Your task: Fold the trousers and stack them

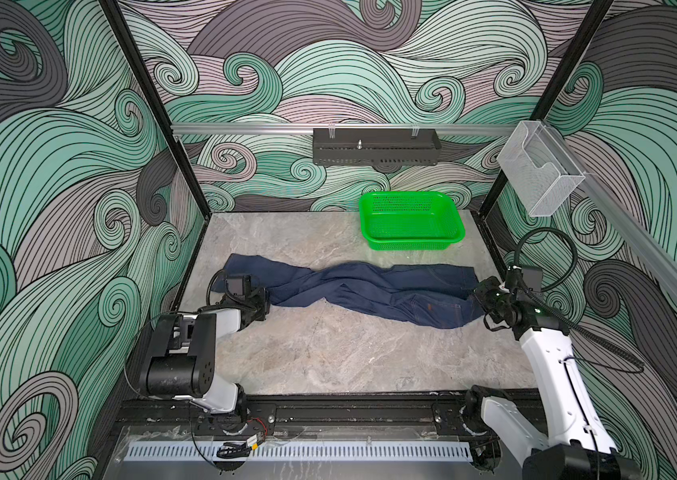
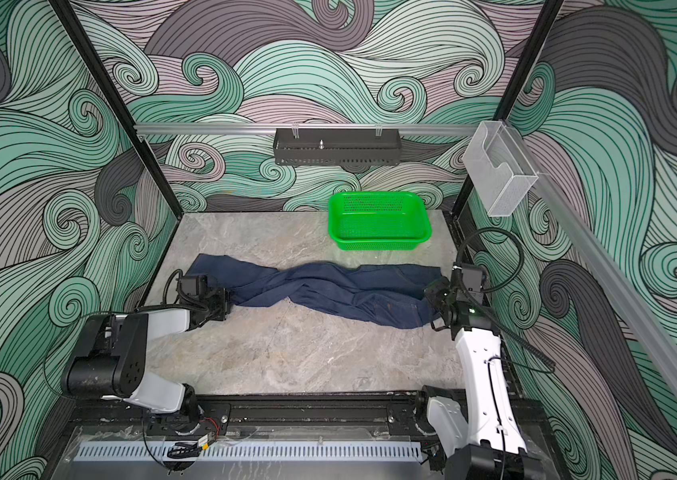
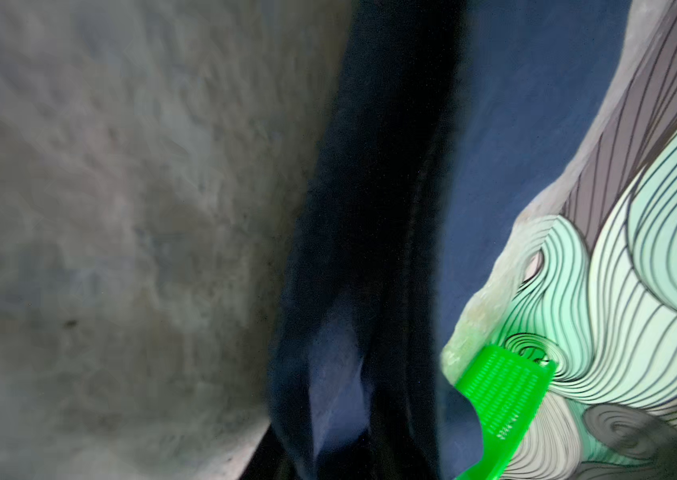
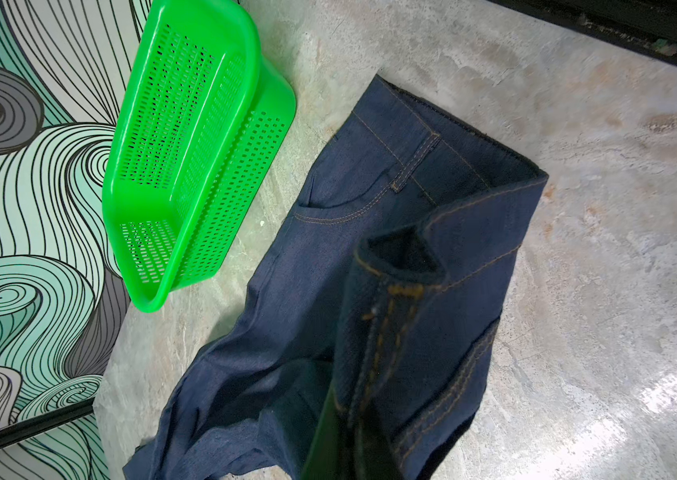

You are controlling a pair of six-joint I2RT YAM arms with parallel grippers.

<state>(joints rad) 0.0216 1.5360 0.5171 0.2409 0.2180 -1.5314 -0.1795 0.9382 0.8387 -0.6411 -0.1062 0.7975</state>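
Observation:
The trousers (image 1: 370, 286) are dark navy jeans with orange-brown stitching, lying stretched left to right across the grey table (image 1: 328, 353) and twisted in the middle. In both top views my left gripper (image 1: 265, 300) sits low at their left end, by the leg hems. In the left wrist view dark cloth (image 3: 370, 208) gathers into the jaws and hides the fingers. My right gripper (image 1: 477, 296) is at the waistband end on the right, shut on a raised fold of the waistband (image 4: 395, 274).
A green perforated basket (image 1: 411, 245) stands behind the trousers at the back right, close to the waistband (image 4: 453, 137). A black tray (image 1: 374, 151) hangs on the rear rail and a clear box (image 1: 536, 174) on the right rail. Patterned walls close in on both sides.

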